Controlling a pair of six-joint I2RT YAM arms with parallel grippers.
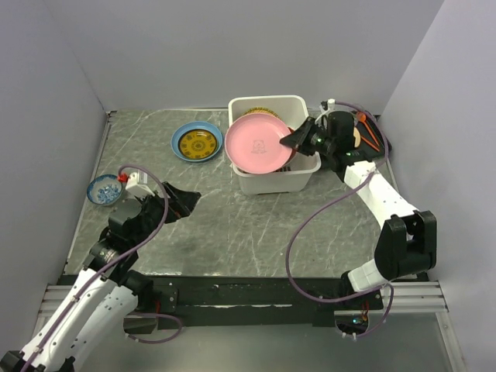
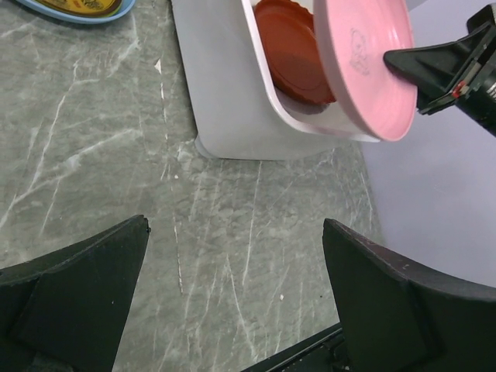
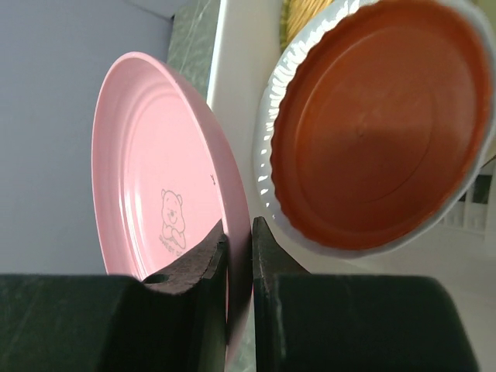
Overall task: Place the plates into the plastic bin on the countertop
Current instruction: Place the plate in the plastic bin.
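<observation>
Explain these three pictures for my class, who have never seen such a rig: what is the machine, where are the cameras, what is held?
Two robot arms stand side by side. One picture looks down from above; the other two come from cameras on each wrist. The right tool pinches the rim of a pink plate over the plastic bin, which holds a red plate. The left tool is open and empty above the countertop. A blue-and-yellow plate and a small blue bowl lie on it.
</observation>
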